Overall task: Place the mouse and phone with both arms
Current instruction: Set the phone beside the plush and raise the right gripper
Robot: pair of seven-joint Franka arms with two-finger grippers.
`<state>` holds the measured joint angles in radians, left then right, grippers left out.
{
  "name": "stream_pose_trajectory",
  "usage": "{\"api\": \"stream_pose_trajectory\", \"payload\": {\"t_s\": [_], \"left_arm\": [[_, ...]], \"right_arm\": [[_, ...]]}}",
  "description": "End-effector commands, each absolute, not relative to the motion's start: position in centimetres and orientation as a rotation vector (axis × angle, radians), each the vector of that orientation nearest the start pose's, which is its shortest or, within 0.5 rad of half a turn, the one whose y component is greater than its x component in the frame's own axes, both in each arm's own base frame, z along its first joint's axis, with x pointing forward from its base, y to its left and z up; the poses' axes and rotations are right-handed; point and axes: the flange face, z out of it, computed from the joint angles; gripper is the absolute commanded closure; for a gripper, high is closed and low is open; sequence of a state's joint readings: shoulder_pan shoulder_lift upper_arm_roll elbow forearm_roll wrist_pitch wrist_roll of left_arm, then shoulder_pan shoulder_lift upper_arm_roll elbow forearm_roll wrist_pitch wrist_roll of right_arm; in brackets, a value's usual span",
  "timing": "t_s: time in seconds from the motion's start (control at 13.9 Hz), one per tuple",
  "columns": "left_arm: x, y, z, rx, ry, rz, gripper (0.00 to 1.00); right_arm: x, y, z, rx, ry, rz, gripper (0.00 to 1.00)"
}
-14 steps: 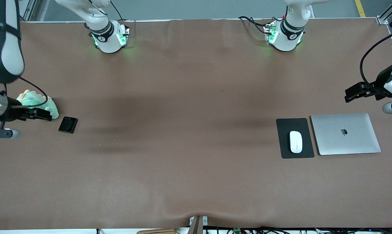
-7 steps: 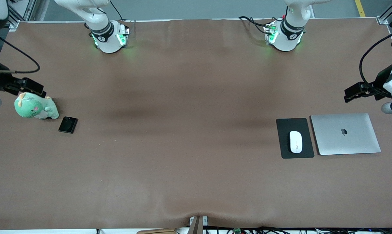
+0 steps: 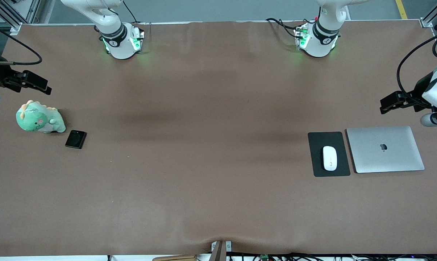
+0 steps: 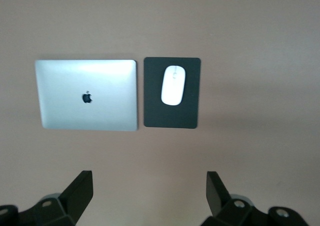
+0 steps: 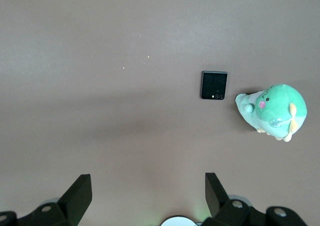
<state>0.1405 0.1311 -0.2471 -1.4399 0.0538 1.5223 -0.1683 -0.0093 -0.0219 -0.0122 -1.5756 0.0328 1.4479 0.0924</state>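
The front view shows both grippers only side-on at the edges of the brown cloth-covered worktop (image 3: pixel 211 163); the wrist views show that each gripper's jaws are spread wide and hold nothing. The left gripper (image 3: pixel 389 102) (image 4: pixel 150 198) hangs over bare worktop at the left arm's end, near the flat silver closed laptop (image 3: pixel 385 149) (image 4: pixel 87 94). Just beside the laptop lies a matte dark-grey rectangular pad (image 3: pixel 328 137) (image 4: pixel 171 120), and the small glossy white oval mouse (image 3: pixel 329 158) (image 4: pixel 173 85) rests on it. The right gripper (image 3: pixel 37 84) (image 5: pixel 148 198) hangs over the right arm's end of the worktop. There the small black glossy squarish phone (image 3: pixel 75 139) (image 5: pixel 214 85) lies flat, just beside a soft green plush dinosaur toy (image 3: pixel 39 120) (image 5: pixel 272 110). The right wrist view alone resolves the phone's camera lenses at one corner.
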Motion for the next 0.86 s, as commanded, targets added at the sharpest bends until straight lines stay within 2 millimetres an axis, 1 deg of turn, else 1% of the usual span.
{"api": "stream_pose_trajectory", "payload": {"t_s": [0.0,0.07,0.14,0.29,0.43,0.65,0.72,0.79], "left_arm": [[56.7,-6.7,63.3,-3.138,-0.269,0.053,0.00],[56.5,-7.3,63.4,-3.136,-0.288,0.050,0.00],[56.4,-7.4,63.6,-3.136,-0.291,0.045,0.00],[56.1,-7.2,63.5,-3.131,-0.271,0.077,0.00],[56.1,-7.0,63.6,-3.125,-0.269,0.078,0.00],[56.1,-6.8,63.7,-3.119,-0.281,0.071,0.00],[56.0,-6.9,63.9,-3.118,-0.281,0.068,0.00],[55.5,-6.9,64.7,-3.116,-0.284,0.044,0.00]], "right_arm": [[52.2,-0.6,63.0,-3.088,0.148,0.173,0.00],[52.2,-0.7,63.0,-3.088,0.134,0.177,0.00],[52.2,-0.6,63.2,-3.087,0.128,0.170,0.00],[52.2,-0.5,63.4,-3.087,0.126,0.161,0.00],[52.2,0.2,63.6,-3.088,0.109,0.152,0.00],[52.2,-0.1,63.9,-3.089,0.114,0.137,0.00],[52.2,-0.2,64.2,-3.089,0.114,0.128,0.00],[52.2,-0.2,64.4,-3.089,0.114,0.123,0.00]]}}
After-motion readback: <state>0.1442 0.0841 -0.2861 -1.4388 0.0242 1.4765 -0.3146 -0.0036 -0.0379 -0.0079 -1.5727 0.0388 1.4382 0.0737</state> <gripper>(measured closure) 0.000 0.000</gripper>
